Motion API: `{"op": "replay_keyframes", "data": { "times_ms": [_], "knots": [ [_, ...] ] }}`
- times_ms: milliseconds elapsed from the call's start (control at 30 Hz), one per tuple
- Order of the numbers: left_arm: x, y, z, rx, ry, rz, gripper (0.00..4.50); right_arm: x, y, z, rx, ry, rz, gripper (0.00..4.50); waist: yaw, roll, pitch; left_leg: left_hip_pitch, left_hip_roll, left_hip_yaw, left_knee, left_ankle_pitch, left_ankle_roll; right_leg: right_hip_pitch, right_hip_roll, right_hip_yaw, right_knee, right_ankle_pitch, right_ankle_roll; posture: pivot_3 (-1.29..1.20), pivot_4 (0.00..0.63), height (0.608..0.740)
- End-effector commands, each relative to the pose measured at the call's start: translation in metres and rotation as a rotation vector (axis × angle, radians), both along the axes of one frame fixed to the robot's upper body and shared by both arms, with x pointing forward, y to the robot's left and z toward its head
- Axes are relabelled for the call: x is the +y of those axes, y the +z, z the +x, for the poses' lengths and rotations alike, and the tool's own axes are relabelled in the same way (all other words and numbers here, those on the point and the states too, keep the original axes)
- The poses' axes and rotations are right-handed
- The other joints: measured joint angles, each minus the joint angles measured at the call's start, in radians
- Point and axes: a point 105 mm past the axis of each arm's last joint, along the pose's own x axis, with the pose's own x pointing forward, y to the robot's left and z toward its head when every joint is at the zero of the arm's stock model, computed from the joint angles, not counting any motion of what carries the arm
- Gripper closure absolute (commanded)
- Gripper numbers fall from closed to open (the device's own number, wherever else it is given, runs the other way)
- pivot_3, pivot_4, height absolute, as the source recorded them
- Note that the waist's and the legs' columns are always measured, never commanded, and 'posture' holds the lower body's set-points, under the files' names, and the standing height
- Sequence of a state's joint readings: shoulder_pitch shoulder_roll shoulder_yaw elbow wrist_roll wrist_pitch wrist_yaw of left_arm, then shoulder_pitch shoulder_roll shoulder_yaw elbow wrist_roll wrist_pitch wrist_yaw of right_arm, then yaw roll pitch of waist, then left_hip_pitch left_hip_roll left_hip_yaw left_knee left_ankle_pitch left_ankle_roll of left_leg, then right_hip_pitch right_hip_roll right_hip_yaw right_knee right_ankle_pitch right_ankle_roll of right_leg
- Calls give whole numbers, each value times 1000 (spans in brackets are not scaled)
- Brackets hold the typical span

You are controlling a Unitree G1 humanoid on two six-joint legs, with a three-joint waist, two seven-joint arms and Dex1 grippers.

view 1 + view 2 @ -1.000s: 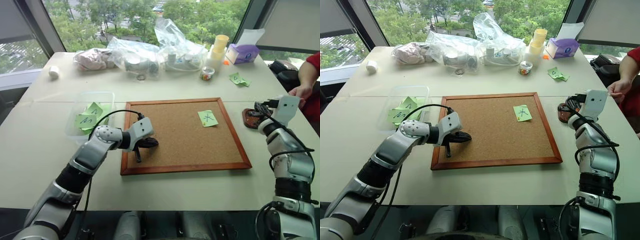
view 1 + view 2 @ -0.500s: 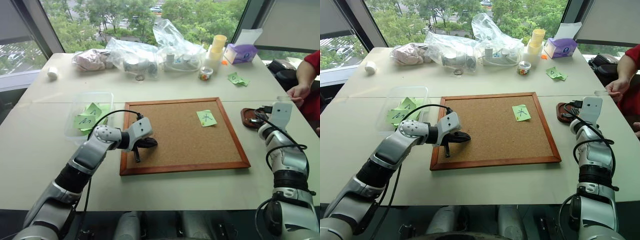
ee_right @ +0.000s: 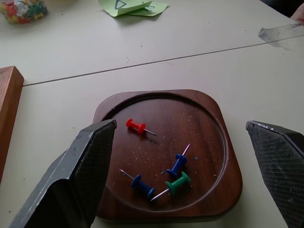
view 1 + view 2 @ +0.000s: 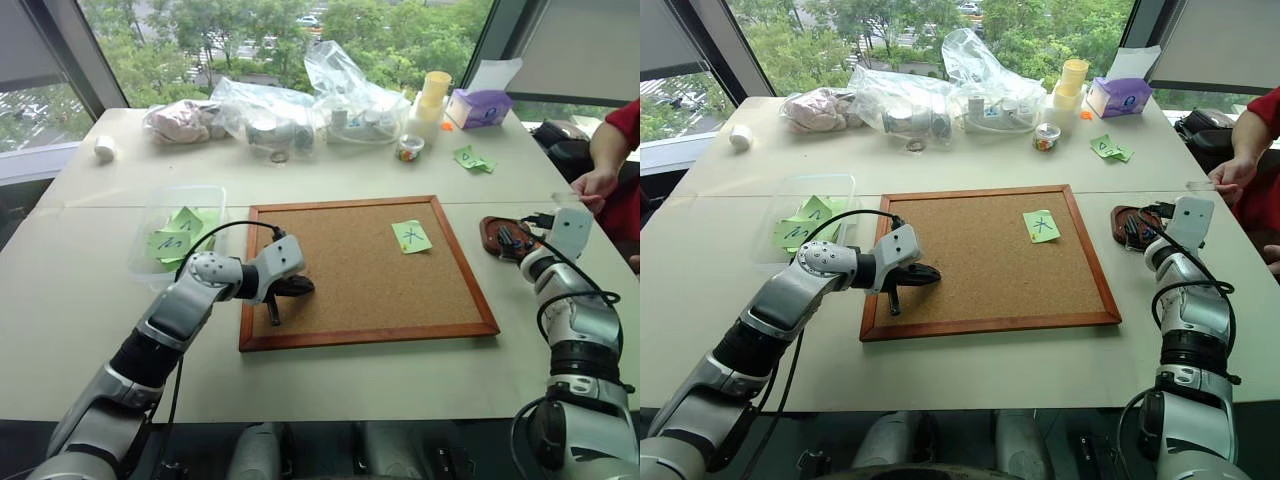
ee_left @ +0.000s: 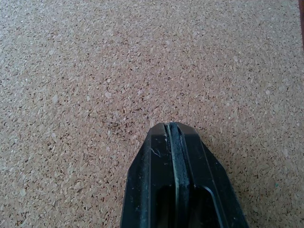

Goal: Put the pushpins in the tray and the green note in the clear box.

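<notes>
Reddish-brown tray (image 3: pixel 166 156) just below spread, empty right end effector (image 3: pixel 190 175), holding four pushpins (image 3: pixel 156 171): pin step apparently not done yet. Left end effector (image 5: pixel 173 137) clenched over corkboard (image 4: pixel 350 270). Next: right end effector to the green note (image 4: pixel 413 236) for the yellow pushpin.

An office-like room: a pale worktop (image 4: pixel 90 290) by big windows (image 4: pixel 250 30) over treetops, with a corkboard (image 4: pixel 360 270) and sticky notes (image 4: pixel 475 158).

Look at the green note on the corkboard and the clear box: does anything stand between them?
Yes. The left end effector, shut, sits over the corkboard's left part, and the board's raised wooden frame lies between the green note and the clear box. Other green notes already lie inside the box.
</notes>
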State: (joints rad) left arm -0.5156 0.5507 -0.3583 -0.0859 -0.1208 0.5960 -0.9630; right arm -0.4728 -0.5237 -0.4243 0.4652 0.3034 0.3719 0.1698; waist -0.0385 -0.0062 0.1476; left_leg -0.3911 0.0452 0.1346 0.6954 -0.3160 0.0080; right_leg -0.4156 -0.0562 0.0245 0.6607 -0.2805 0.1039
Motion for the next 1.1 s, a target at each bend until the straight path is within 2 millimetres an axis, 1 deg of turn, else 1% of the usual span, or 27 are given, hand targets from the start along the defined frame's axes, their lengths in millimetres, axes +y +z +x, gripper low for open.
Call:
{"op": "replay_keyframes", "data": {
  "times_ms": [33, 133, 167, 200, 233, 300, 333, 400, 467, 533, 633, 733, 900, 1000, 1100],
  "knots": [
    [5, -21, -4, 67, 19, 43, 4500, -4, 30, 0, -147, -11, 146, 56, 1, 0, 0, 0, 0, 0, 0, 0, 0, 0, 0, 0, 0, 0, 0, 0, 150, 735],
    [5, -21, -4, 67, 20, 44, 4500, 2, 41, -1, -201, 27, 177, 56, 1, 0, 0, 0, 0, 0, 0, 0, 0, 1, 0, 0, -1, 0, 0, 0, 150, 735],
    [5, -20, -4, 67, 21, 45, 4500, 11, 47, -1, -221, 79, 164, 56, 0, 0, 0, 0, 0, 0, 0, 0, 0, 1, 0, 0, -1, 0, 0, 0, 150, 735],
    [6, -20, -4, 67, 21, 45, 4500, 28, 51, -1, -216, 182, 97, 56, 1, 0, 0, 0, 0, 0, 0, 0, 0, 1, 0, 0, -1, 0, 0, 0, 150, 735],
    [6, -21, -5, 68, 21, 45, 4500, 48, 50, -2, -194, 291, 33, 56, 1, 0, 0, 0, 0, 0, 0, 0, 0, 1, 0, 0, -1, 0, 0, 0, 150, 735],
    [6, -21, -5, 69, 20, 47, 4500, 86, 45, -8, -161, 480, -12, 56, 0, 1, 0, 1, 0, -1, -1, 0, 0, 1, 0, 0, -1, 0, 0, 0, 150, 735],
    [6, -21, -5, 70, 20, 48, 4500, 101, 44, -11, -155, 549, -17, 56, 0, 1, 0, 1, 0, -1, -1, 0, 0, 2, 0, 0, -1, 0, 0, 0, 150, 735],
    [6, -21, -5, 70, 19, 49, 4500, 127, 36, -17, -119, 668, -63, 56, 1, 1, 0, 1, 0, -2, -1, 0, 0, 3, 0, -1, -2, 0, 0, 0, 150, 735],
    [6, -21, -4, 69, 19, 49, 4500, 143, 31, -20, -99, 733, -80, 56, 1, 0, 0, 1, 0, -2, -1, -1, 1, 3, 0, -1, -3, 0, 0, 0, 150, 735],
    [5, -21, -4, 68, 18, 47, 4500, 151, 28, -19, -92, 749, -89, 56, 3, 0, 0, 1, 0, -2, -1, -1, 1, 3, 0, -1, -3, 0, 0, 0, 150, 735],
    [4, -21, -4, 68, 19, 46, 4500, 157, 24, -17, -78, 765, -104, 56, 5, 0, 0, 1, 0, -2, -1, -1, 1, 3, 0, -1, -3, 0, 0, 0, 150, 735],
    [5, -21, -4, 68, 25, 44, 4500, 167, 16, -18, -46, 815, -110, 56, 5, 0, 0, 1, 0, -2, -1, -1, 1, 3, 0, -1, -3, 0, 0, 0, 150, 735],
    [4, -22, -4, 68, 30, 44, 4500, 171, 13, -17, -36, 831, -118, 56, 6, 0, 0, 1, 0, -2, -1, -1, 2, 3, 0, -1, -3, 0, 0, 0, 150, 735],
    [3, -22, -4, 67, 32, 41, 4500, 175, 4, -15, 5, 849, -113, 56, 6, 0, 0, 1, 0, -2, -1, -1, 2, 3, 0, -1, -3, 0, 0, 0, 150, 735],
    [2, -21, -3, 66, 42, 32, 4500, 174, -5, -13, 40, 833, -107, 56, 7, 0, 0, 1, 0, -2, -1, -1, 2, 3, 0, -2, -3, 0, 0, 0, 150, 735]
  ]
}}
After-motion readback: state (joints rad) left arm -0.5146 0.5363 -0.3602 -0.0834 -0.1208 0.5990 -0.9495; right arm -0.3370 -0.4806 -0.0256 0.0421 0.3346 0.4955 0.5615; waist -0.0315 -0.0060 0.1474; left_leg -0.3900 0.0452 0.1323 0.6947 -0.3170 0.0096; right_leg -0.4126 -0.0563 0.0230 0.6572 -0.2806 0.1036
